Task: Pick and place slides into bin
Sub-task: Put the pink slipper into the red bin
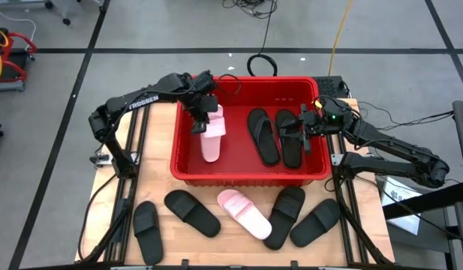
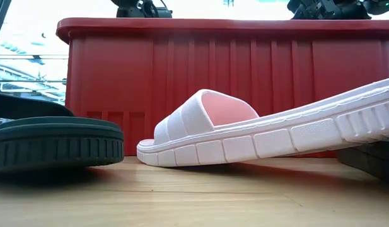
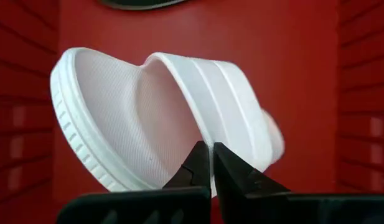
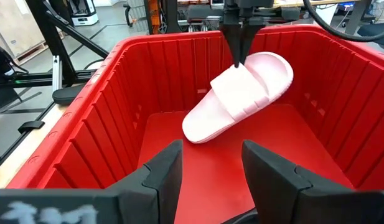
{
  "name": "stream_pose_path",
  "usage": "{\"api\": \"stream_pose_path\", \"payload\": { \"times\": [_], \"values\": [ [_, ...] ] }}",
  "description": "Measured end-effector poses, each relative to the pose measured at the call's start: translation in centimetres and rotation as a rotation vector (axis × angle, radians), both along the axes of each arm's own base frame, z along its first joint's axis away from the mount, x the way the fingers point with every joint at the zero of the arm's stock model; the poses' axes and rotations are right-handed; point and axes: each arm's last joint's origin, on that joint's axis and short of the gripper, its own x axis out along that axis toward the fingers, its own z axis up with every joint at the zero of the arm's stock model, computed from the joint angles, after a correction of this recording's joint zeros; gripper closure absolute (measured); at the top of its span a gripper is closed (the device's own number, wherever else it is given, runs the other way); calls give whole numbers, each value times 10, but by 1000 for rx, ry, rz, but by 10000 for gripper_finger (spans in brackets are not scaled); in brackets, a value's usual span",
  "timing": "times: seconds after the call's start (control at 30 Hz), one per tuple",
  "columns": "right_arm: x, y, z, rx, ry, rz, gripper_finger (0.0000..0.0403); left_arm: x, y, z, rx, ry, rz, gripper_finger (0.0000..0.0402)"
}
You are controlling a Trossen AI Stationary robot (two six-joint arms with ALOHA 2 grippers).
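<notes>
The left end effector (image 1: 203, 120), its fingers pinching the strap of a pale pink slide (image 1: 211, 137), holds the sandal tilted inside the red bin (image 1: 187, 174), toward the bin's nine o'clock side. The right end effector (image 1: 305, 129) hovers with fingers spread at the bin's three o'clock side, over two black slides (image 1: 276, 136) lying inside. Four black slides (image 1: 190, 212) and another pink slide (image 1: 245, 213) lie on the tabletop (image 1: 368, 225) at six o'clock.

Three slides (image 1: 270, 136) in bin (image 1: 246, 175), five before it (on table (image 1: 366, 217))
</notes>
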Motion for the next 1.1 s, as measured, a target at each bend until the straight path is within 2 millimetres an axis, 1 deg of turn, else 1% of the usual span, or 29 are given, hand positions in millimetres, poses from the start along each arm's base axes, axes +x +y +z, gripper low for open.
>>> {"api": "stream_pose_path", "payload": {
  "times": [0.37,0.47,0.57,0.77,1.1],
  "values": [
    [0,0,0,-1,-1,1,248,11,13,-29,68,156,78,401],
    [0,0,0,-1,-2,0,248,9,16,-30,65,161,82,401],
    [0,0,0,1,-2,0,248,8,18,-31,100,180,75,398],
    [0,0,0,1,-2,0,248,8,19,-31,129,190,71,378],
    [0,0,0,-1,-2,0,248,11,22,-30,171,162,80,341]
  ]
}}
